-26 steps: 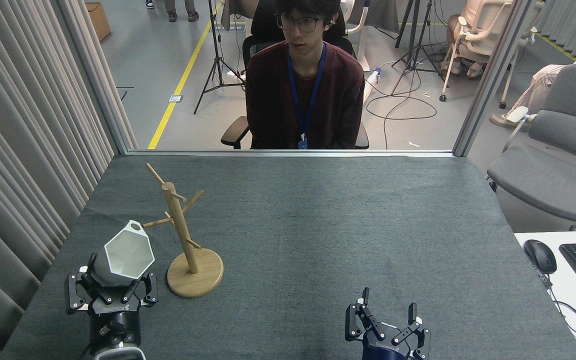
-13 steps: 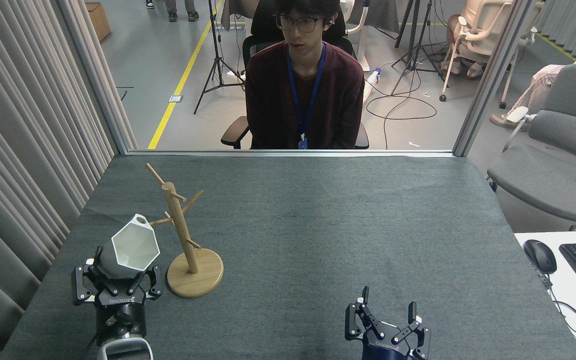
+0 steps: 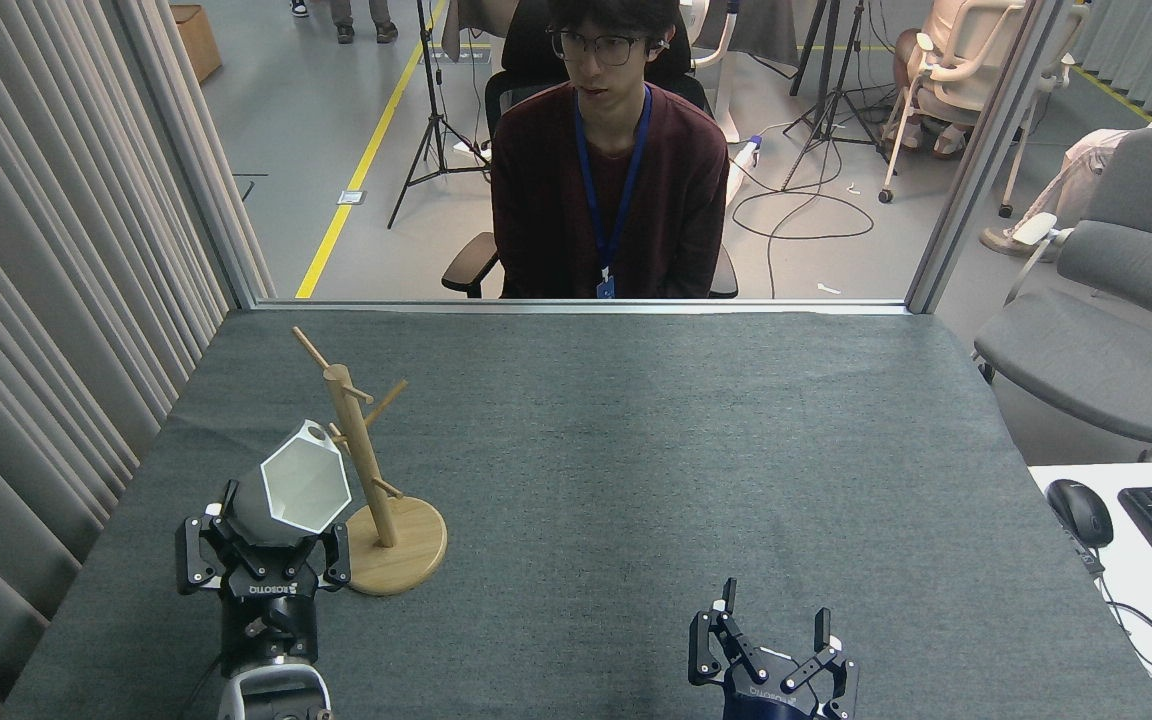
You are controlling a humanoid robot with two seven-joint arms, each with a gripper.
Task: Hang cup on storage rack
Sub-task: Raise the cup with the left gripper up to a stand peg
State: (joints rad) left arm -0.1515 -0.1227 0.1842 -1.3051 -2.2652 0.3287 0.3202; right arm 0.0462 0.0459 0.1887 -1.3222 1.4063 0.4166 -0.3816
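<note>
head view: the left gripper [image 3: 264,556] is gripping the cup [image 3: 304,486] by its lower body, fingers closed around it, mouth tilting toward the storage rack [image 3: 366,470]. the rim tab [image 3: 316,433] is sitting right at the rack's short left peg [image 3: 336,436]; whether the peg is passing through the hole i cannot tell, the cup is hiding it. the rack is standing upright on the grey table [image 3: 636,480], the cup just left of its post. risk: the tab is missing the peg and pushing the post, tipping the light rack; letting go before the hole is seating is dropping the cup. the right gripper [image 3: 774,652] is idling well apart, fingers spread open, holding nothing.
</note>
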